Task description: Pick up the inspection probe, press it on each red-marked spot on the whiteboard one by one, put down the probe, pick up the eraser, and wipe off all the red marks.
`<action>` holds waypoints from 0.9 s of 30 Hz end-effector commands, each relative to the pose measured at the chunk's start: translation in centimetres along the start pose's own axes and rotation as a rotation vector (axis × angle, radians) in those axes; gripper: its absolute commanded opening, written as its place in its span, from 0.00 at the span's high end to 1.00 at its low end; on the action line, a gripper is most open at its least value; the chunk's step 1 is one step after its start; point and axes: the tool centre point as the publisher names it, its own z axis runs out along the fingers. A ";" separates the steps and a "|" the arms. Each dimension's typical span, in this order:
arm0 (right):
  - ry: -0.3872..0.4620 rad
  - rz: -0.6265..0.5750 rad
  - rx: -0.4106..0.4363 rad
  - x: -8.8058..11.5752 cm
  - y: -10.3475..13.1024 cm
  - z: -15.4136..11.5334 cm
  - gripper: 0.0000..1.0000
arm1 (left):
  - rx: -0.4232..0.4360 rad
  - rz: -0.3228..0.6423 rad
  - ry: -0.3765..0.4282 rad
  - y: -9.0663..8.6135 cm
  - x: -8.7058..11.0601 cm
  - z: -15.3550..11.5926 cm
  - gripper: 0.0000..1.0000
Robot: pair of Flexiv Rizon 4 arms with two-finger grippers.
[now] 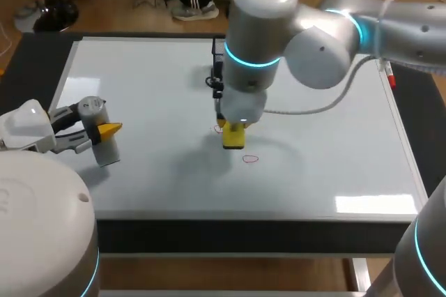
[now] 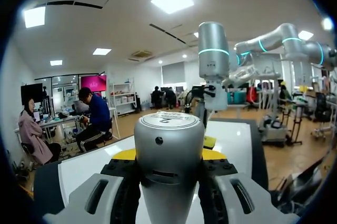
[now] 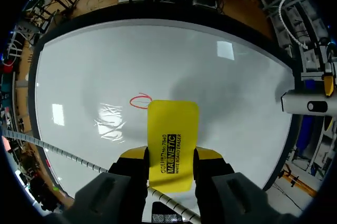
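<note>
1. Two red hand-drawn ovals point(image 1: 250, 159) show on the glossy white whiteboard point(image 1: 153, 88), which lies on a dark table point(image 1: 209, 231).
2. The right gripper point(image 1: 233, 136) stands at mid-board, its fingers pinching a flat yellow rectangular eraser point(image 3: 172, 140). One oval lies just ahead of it, the other half hidden beside it.
3. The left gripper point(image 1: 104, 133) hovers over the board's near left part, clamped on a silver cylindrical probe point(image 2: 168, 145).
4. A red-capped marker pen point(image 1: 390, 77) lies at the board's right edge.

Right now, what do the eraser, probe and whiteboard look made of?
The eraser: yellow shell, likely moulded plastic, smooth and evenly coloured. The probe: grey cylinder with satin sheen, metal or painted plastic; cannot tell which. The whiteboard: glossy coated white panel, since ceiling lights reflect on it.
</note>
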 end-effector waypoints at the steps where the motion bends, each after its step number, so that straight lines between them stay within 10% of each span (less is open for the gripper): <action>1: 0.055 -0.013 -0.043 -2.7 -1.3 1.9 1.00 | 0.002 0.001 -0.001 -0.1 0.0 0.0 1.00; 27: 0.038 -0.004 -0.084 -4.1 -4.5 6.2 1.00 | 0.002 0.001 -0.001 -0.1 0.0 0.0 1.00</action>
